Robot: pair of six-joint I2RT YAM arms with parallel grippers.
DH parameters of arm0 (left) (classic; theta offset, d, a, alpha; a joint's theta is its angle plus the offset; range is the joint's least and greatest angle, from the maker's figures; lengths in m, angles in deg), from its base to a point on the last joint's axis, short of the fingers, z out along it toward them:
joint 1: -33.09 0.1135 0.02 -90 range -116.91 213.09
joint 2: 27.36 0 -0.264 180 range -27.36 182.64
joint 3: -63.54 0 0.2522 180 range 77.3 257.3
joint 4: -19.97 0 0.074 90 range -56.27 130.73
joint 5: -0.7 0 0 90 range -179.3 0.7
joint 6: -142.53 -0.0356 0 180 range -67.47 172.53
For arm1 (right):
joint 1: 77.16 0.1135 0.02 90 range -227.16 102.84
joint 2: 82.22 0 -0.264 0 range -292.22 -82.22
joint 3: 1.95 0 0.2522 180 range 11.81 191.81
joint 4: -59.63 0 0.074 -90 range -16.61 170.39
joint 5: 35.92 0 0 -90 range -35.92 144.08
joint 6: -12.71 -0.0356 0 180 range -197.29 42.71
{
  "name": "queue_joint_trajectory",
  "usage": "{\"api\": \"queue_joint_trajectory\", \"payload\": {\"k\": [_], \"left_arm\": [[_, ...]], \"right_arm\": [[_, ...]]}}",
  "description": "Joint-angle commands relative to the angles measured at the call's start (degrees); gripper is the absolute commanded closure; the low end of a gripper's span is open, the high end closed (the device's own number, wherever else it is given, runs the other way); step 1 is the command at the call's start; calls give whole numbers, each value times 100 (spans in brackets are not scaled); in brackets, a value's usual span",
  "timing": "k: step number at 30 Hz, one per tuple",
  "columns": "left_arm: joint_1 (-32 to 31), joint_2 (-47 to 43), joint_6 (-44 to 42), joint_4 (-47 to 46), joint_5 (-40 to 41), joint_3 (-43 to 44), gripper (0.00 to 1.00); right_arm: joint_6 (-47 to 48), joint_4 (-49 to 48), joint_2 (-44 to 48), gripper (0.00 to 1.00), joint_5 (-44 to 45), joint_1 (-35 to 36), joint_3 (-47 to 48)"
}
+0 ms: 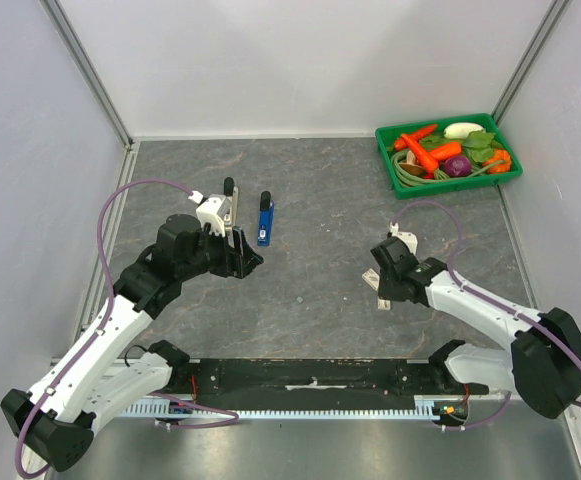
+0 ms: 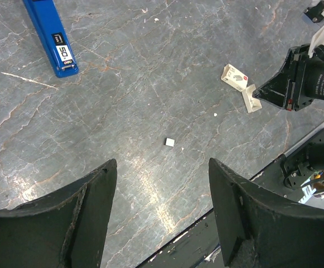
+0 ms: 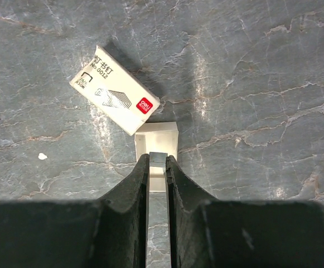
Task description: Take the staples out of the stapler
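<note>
grey marbled table (image 1: 320, 190); white walls (image 1: 270, 60) | left claw (image 2: 162, 170) released | right claw (image 3: 158, 163) gripping staples (image 3: 158, 157)

The long blue stapler (image 1: 264, 218) lay flat, well apart from the staples (image 3: 157, 157). The small grey staples sat pinched in the right gripper (image 3: 157, 163).

Grey table (image 1: 320, 200): blue stapler (image 1: 264, 218), staple box (image 3: 115, 90), green tray (image 1: 385, 155).

Metal staple strip (image 3: 158, 158), paper box (image 3: 116, 92), matt veined table (image 3: 262, 84).
</note>
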Motion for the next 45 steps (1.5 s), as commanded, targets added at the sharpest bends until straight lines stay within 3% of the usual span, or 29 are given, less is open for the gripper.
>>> {"api": "queue_joint_trajectory", "payload": {"k": [1,5,11,22,28,34,45], "left_arm": [[-13,-77,-115,-154,-161,-17,28],[-21,-77,-115,-154,-161,-8,28],[-13,-77,-124,-154,-178,-8,28],[-4,-77,-132,-145,-135,-17,28],[-13,-94,-124,-136,-64,-35,28],[-21,-156,-115,-136,41,-44,28],[-13,-305,-106,-136,199,-61,27]], "right_arm": [[-128,-247,-157,80,-71,-27,-66],[-128,-256,-202,75,-54,-27,-40],[-111,-178,-132,54,16,-19,92],[487,-1,54,50,-475,209,1128],[443,-308,-683,48,-564,1043,1577],[1119,-862,-1739,44,-757,1861,1929],[2367,-1583,-2732,37,-1451,2135,2263]]}}
